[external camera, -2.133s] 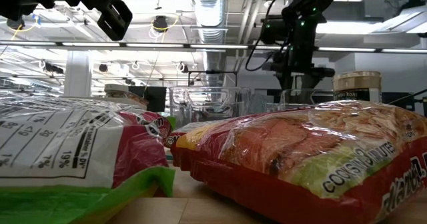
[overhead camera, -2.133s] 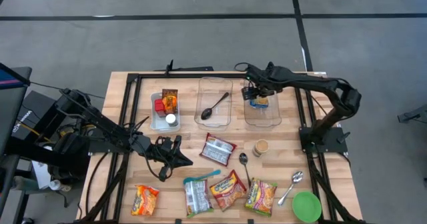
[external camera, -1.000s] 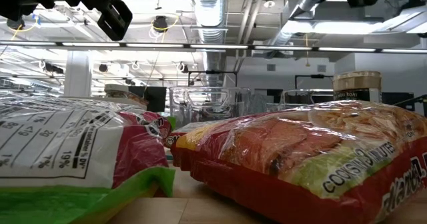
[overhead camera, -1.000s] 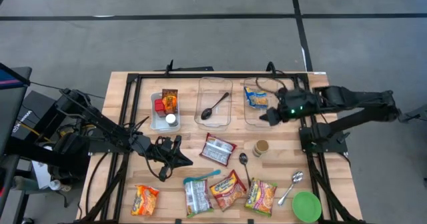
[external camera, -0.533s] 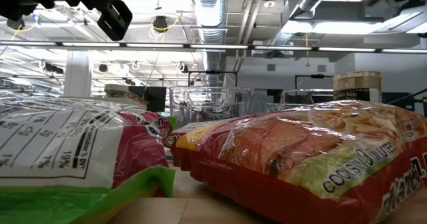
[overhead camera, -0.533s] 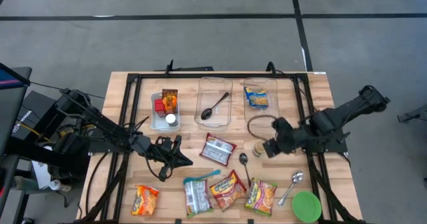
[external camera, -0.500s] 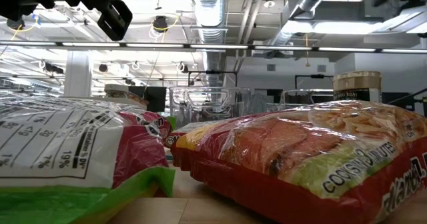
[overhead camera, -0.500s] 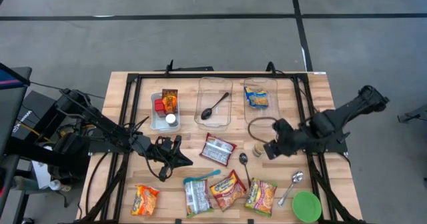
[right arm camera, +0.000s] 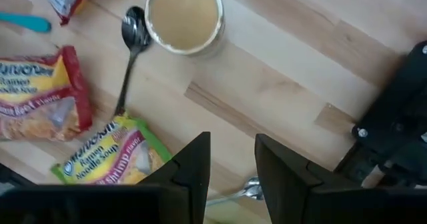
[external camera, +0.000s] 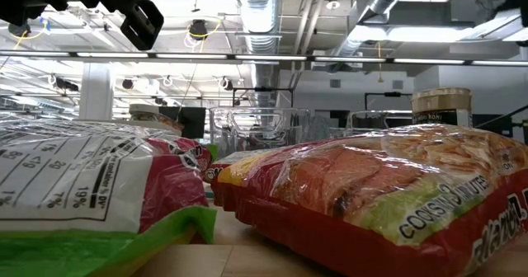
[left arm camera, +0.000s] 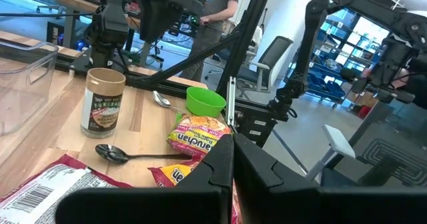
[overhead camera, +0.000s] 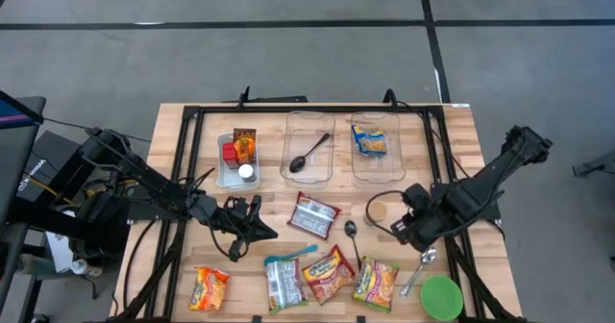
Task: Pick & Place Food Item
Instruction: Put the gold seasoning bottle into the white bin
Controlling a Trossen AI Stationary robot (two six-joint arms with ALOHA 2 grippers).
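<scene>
1. At the table's [overhead camera: 173,121] right side, the right end effector [overhead camera: 402,229] hangs above bare wood, just right of the small jar [overhead camera: 377,211] and the dark spoon [overhead camera: 351,232]; its two fingers [right arm camera: 193,167] stand a little apart with nothing between them.
2. Beneath it, the right wrist view shows the jar from above, the dark spoon beside it, and two ramen packets [right arm camera: 110,157]; a metal spoon [right arm camera: 233,192] shows between the fingers.
3. Over the table's left half, the left end effector [overhead camera: 259,229] sits idle, its fingers [left arm camera: 217,167] pressed together and empty; its view looks across the dark spoon, the jar and the green bowl [left arm camera: 205,101] toward a person [left arm camera: 223,1] in the room behind.
4. Along the far edge stand three clear bins: the left bin [overhead camera: 223,169] holds small jars and a packet; the middle bin [overhead camera: 290,131] holds a black spoon [overhead camera: 308,154]; the right bin [overhead camera: 394,169] holds the blue-and-yellow snack bag [overhead camera: 371,141], lying flat toward its far end.
5. On the near half lie a silver-red packet [overhead camera: 314,215], a blue spoon [overhead camera: 288,256], and a row of noodle packets [overhead camera: 330,273]; the metal spoon and green bowl sit at the near right corner.
</scene>
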